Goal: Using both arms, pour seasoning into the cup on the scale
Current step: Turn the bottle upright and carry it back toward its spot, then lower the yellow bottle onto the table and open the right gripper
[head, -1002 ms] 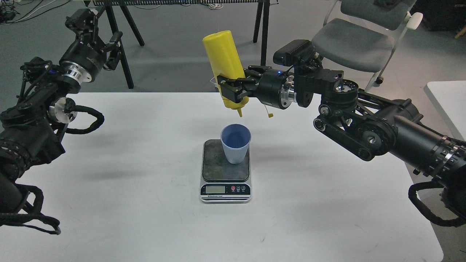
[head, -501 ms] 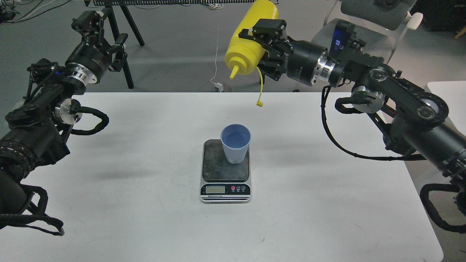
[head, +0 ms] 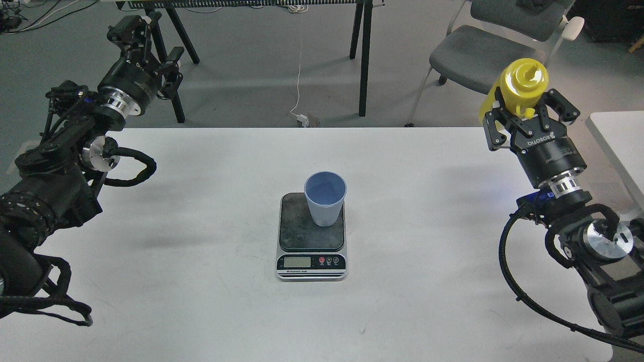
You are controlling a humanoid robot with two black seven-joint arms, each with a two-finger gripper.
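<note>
A white table (head: 201, 301) fills most of the view, with grey floor behind it. Beyond its far right corner stands a grey chair (head: 473, 60), and black stand legs (head: 363, 55) rise at the back. The left arm (head: 65, 166) comes in from the left edge and reaches up past the table's far left corner; its gripper (head: 143, 37) hangs over the floor there with nothing in it, its fingers spread open. The right arm (head: 578, 221) comes in from the lower right and rises along the table's right edge. Its gripper (head: 526, 108) is clenched on the bottle (head: 520, 83), a finger on each side of the yellow body just below the domed cap. The bottle is held up in the air at the far right, cap and nozzle turned toward the camera, well apart from the cup. The scale (head: 312, 236) sits on the table near the middle, its display and red and black buttons on the near side. The cup (head: 325, 198) stands upright on the far right part of the scale's dark platform, mouth open upward, its inside showing darker blue. Neither gripper is near the cup or scale.
</note>
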